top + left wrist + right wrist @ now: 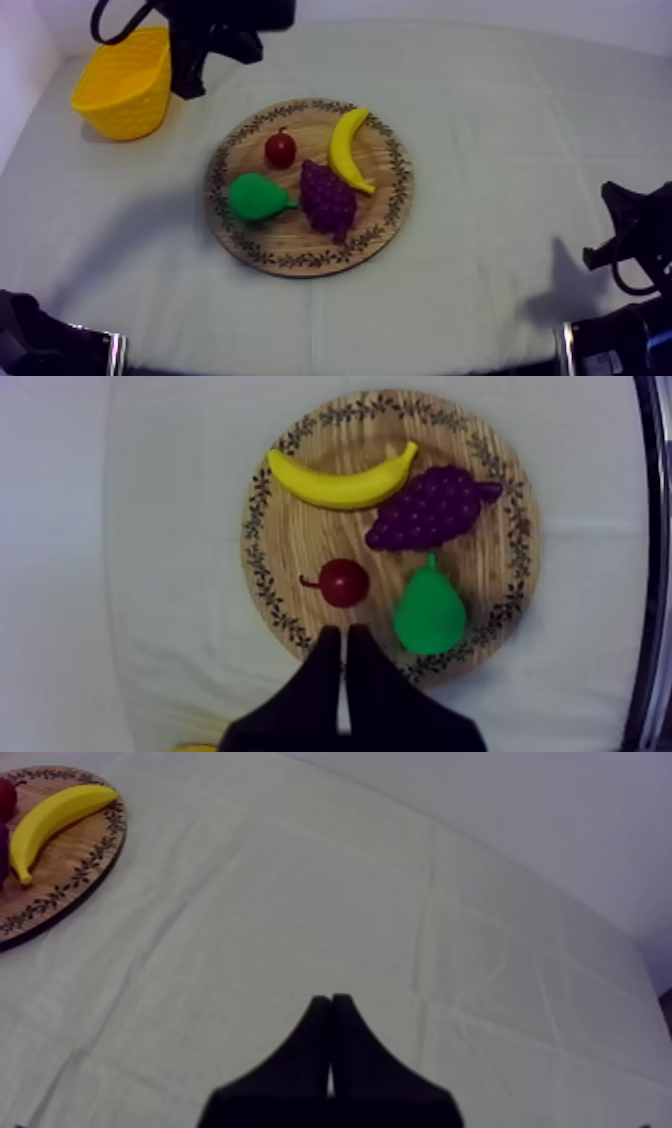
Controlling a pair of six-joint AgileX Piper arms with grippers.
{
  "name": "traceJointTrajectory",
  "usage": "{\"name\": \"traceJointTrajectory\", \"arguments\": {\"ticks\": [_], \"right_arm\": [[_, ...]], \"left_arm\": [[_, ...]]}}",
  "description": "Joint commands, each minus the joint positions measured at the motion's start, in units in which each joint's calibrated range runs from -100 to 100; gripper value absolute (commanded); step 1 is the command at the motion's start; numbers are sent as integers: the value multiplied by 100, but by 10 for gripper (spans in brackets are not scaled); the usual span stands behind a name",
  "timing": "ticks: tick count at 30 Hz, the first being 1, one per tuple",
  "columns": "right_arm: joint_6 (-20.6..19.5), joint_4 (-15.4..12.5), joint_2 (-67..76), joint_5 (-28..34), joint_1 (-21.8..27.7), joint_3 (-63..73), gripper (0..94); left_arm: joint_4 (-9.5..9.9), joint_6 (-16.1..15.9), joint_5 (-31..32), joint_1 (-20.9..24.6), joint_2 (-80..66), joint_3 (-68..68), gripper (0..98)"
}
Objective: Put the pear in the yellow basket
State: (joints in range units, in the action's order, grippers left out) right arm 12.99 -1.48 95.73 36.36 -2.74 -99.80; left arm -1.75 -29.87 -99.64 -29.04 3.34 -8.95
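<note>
The left gripper (345, 632) and right gripper (331, 999) are matt black, two fingers each, flaring from blunt tips to a broad base. The left arm (192, 48) is black and angular.

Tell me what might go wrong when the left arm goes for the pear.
1. The left gripper is shut; unless it opens first, it would likely shove the pear across the wooden board rather than grasp it.
2. The pear's stem points at the grapes, and the small red fruit sits close by: a descending grasp may knock either.
</note>
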Motion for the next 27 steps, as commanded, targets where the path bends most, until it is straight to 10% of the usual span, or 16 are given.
{"name": "traceJointTrajectory", "arguments": {"ticks": [1,27], "right_arm": [[-2,-1,3,2,-2,2,4],[2,-1,3,2,-2,2,4]], "left_arm": [[-15,-215,-7,-2,46,40,0],[70,904,178,47,359,297,107]]}}
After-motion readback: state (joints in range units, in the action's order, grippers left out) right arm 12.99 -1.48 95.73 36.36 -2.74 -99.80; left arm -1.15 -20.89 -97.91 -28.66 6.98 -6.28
